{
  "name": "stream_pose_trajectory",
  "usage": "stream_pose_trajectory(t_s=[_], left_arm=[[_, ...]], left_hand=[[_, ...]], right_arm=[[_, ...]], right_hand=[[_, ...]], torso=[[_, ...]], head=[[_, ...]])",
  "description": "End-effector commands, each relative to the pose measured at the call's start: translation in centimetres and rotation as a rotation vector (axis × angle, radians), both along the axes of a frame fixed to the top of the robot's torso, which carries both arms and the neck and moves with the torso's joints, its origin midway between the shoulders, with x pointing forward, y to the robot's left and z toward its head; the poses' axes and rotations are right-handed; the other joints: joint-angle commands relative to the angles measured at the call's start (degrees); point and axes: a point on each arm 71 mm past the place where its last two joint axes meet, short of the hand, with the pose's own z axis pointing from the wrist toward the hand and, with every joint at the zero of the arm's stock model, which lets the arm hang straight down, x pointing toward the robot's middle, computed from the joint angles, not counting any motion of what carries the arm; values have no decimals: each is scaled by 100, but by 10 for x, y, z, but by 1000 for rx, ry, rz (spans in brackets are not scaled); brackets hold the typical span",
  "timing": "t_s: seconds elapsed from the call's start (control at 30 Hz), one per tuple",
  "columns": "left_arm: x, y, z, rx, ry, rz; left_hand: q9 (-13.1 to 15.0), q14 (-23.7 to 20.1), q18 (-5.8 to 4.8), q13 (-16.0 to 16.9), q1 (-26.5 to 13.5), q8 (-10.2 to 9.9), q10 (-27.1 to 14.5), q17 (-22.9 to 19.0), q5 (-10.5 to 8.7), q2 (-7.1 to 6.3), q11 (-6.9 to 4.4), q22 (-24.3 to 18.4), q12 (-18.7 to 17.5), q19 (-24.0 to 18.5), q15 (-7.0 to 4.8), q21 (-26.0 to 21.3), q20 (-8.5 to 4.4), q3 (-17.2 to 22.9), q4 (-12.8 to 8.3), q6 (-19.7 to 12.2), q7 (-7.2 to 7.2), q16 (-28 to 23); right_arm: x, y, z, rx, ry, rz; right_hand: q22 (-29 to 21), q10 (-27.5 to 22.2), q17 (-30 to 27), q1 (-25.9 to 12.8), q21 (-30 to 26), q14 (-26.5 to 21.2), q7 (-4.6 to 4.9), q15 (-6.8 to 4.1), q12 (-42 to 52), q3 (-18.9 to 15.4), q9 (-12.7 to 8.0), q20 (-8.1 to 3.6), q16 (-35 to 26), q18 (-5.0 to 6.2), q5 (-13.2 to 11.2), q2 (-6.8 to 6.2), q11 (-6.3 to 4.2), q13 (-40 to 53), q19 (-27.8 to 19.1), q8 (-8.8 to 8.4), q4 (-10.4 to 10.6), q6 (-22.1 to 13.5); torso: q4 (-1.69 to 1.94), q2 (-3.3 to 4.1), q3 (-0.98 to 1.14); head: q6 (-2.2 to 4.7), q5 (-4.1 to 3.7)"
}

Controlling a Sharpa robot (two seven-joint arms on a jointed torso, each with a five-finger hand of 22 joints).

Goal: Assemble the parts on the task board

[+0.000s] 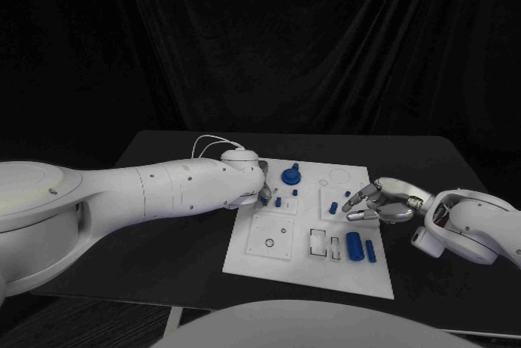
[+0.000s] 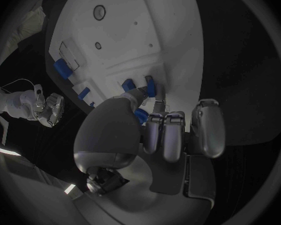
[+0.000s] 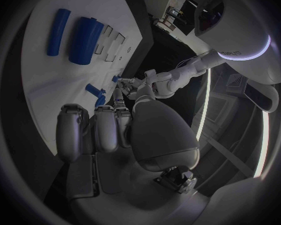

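The white task board (image 1: 272,264) lies in the middle of the black table. My left hand (image 1: 258,184) rests over its near-left top corner, and its thumb and a finger pinch a small blue peg (image 2: 150,87) standing in the board (image 2: 134,30); the other fingers (image 2: 168,135) are curled. My right hand (image 1: 380,203) hovers at the board's right edge, fingers (image 3: 97,127) curled with nothing in them, near two small blue pegs (image 3: 93,90). A round blue knob (image 1: 291,175) sits near the top. Two blue cylinders (image 1: 361,248) lie at the lower right of the board (image 3: 53,80).
Further small blue pieces (image 1: 333,209) stand in the board's middle rows. Square and rectangular recesses (image 1: 317,242) lie in its lower half. A white cable (image 1: 211,141) loops off my left wrist. Bare black table (image 1: 174,235) runs to the left of the board.
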Motion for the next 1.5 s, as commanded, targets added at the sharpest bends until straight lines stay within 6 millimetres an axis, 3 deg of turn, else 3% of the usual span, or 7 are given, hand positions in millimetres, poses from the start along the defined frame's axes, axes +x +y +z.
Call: stream_pose_trajectory(t_s=[0.03,0.2,0.53,0.87,1.1,1.4,1.5], left_arm=[[-4,-1,-6,-3,27,-8],[-5,0,-7,10,39,-9],[-6,3,-10,34,63,-10],[-7,6,-11,40,74,-14],[-7,8,-11,41,77,-14],[-7,10,-12,37,76,-14],[-6,10,-12,34,74,-14]], left_hand=[[-36,574,16,1344,-161,-58,497,1439,-29,-5,-28,1139,-51,298,-16,-43,-35,79,-17,76,-96,-30],[-112,553,28,1292,-263,-134,462,1373,-61,0,-27,1122,-131,284,-16,-115,-36,-22,110,96,-96,-118],[-295,545,37,1273,-539,-315,451,1338,-508,-2,-13,1106,-164,276,-6,-191,-27,-425,507,219,-81,-166],[-356,541,41,1261,-645,-383,443,1323,-627,-8,-4,1102,-184,273,1,-221,-21,-626,694,260,-71,-187],[-402,541,43,1262,-718,-441,443,1322,-861,29,5,1100,-186,275,8,-237,-14,-805,887,299,-61,-189],[-414,541,42,1258,-783,-457,439,1320,-898,59,8,1102,-194,277,11,-236,-11,-899,1006,329,-58,-193],[-435,541,42,1263,-943,-496,442,1320,-1096,95,21,1102,-188,277,21,-242,-4,-1033,1043,316,-42,-193]], right_arm=[[-1,0,-1,3,-2,-2],[-1,1,-1,4,-1,0],[0,1,-2,0,5,2],[2,3,-3,-3,13,7],[2,4,-4,-4,16,11],[2,4,-4,-5,19,11],[2,4,-4,-6,20,11]], right_hand=[[1230,172,7,217,-28,236,20,-45,-44,-6,-9,37,-15,28,8,228,-4,-1184,226,-19,-29,3],[1230,172,7,217,-28,236,20,-45,-44,-6,-9,37,-15,28,8,228,-4,-1184,226,-19,-29,3],[1230,172,7,217,-28,236,20,-45,-44,-6,-9,37,-15,28,8,228,-4,-1184,226,-19,-29,3],[1232,174,13,223,-22,239,19,-45,-40,-8,-10,37,-10,26,13,231,-3,-1180,230,-18,-36,4],[1232,174,13,223,-22,239,19,-45,-40,-8,-10,37,-10,26,13,231,-3,-1180,230,-18,-36,4],[1233,174,15,224,-20,240,20,-45,-40,-8,-10,37,-9,26,13,233,-4,-1182,231,-18,-37,6],[1233,174,15,224,-20,240,20,-45,-40,-8,-10,37,-9,26,13,233,-4,-1182,231,-18,-37,6]], torso=[[-5,1,0],[-2,1,1],[3,5,0],[-6,-2,1],[-6,0,1],[0,-2,2],[2,-3,1]], head=[[-1,11],[-1,10],[-1,10],[-1,20],[-1,6],[-1,-7],[-1,-14]])
